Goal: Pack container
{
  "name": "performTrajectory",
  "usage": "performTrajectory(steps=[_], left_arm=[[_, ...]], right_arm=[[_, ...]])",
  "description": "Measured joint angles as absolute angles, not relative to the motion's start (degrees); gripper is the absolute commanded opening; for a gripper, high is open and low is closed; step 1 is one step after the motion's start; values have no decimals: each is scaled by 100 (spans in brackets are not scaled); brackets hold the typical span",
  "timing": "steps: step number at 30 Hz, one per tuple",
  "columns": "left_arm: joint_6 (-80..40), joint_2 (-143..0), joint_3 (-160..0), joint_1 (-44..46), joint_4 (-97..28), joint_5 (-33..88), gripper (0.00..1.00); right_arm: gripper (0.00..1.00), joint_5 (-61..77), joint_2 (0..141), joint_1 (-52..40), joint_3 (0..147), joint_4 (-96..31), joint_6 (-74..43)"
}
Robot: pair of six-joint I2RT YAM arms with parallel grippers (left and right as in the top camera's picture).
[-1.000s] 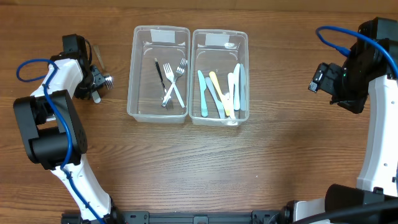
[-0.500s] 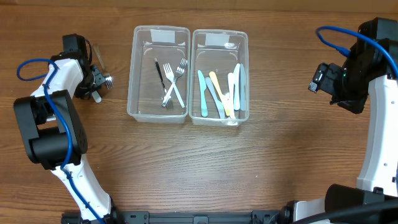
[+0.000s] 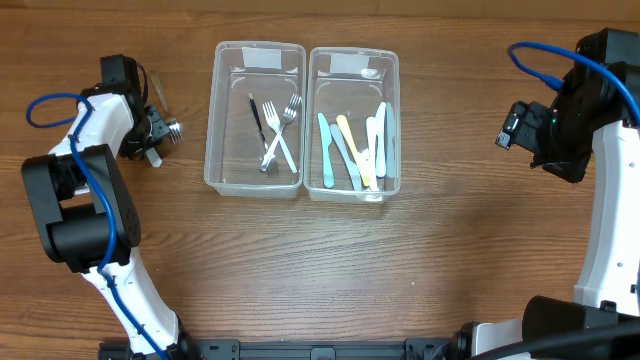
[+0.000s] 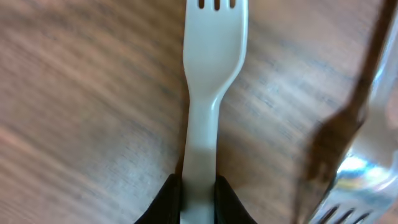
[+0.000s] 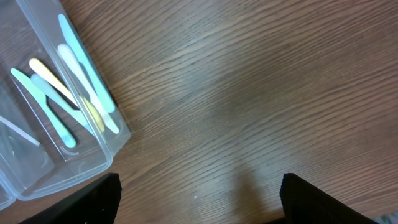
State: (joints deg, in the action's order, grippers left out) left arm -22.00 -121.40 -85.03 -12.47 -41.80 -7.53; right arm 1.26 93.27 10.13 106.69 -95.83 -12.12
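My left gripper (image 3: 152, 138) is low on the table, left of the two clear containers, shut on the handle of a white plastic fork (image 4: 211, 74). The left wrist view shows its jaws (image 4: 198, 194) pinching the handle, tines pointing away, the fork lying along the wood. A second, silver fork (image 4: 357, 118) lies just to the right, blurred. The left container (image 3: 215, 120) holds several forks (image 3: 280, 135). The right container (image 3: 392, 120) holds several pastel knives (image 3: 355, 145). My right gripper (image 3: 512, 128) hovers open and empty at the far right (image 5: 199, 208).
The right wrist view shows the corner of the knife container (image 5: 93, 158) at its left, with bare wood under the open fingers. A blue cable (image 3: 545, 65) loops off the right arm. The left arm's base (image 3: 75, 210) stands at the bottom edge.
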Motion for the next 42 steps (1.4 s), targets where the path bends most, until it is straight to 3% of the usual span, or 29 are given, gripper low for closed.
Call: performTrajectory(steps=[12,21,22,23,25,26,27,29,30,37,42], left_arm=[[-2075,-11928,-9741,-1033,-5911,-663,4],[-2056,-10886,-10429,-421,-6200,-668,4],[-2058,-10886,-10429,-458,-6217,-679,14],[-2060,-10895,-10427,-499,-6224,-692,33],[-2110,-10938,-10427,-639,-6270,-731,53],[-2163,-10951,-10425,-744,-6309,-746,70],[-2200,-10954,-10425,-834,-6342,-760,79],[-2346,-10956,-10425,-1085,-6464,-773,86],[-2416,-10956,-10425,-1234,-6539,-775,97],[-2711,-11236,-10425,-2088,-6600,-692,100],[-2733,-11880,-10425,-2222,-6416,-602,100]], right_arm=[[84,126,9327,1013,10669,-9513,-1214],[85,123,9327,1013,10669,-9515,-1210],[85,123,9327,1015,10669,-9518,-1210],[85,123,9327,1013,10669,-9520,-1208],[85,123,9327,1013,10669,-9522,-1203],[84,126,9327,1013,10669,-9526,-1199],[85,126,9327,1013,10669,-9533,-1199],[85,123,9327,1013,10669,-9550,-1199],[85,126,9327,1013,10669,-9555,-1199],[85,130,9327,1013,10669,-9555,-1199],[85,130,9327,1013,10669,-9559,-1197]])
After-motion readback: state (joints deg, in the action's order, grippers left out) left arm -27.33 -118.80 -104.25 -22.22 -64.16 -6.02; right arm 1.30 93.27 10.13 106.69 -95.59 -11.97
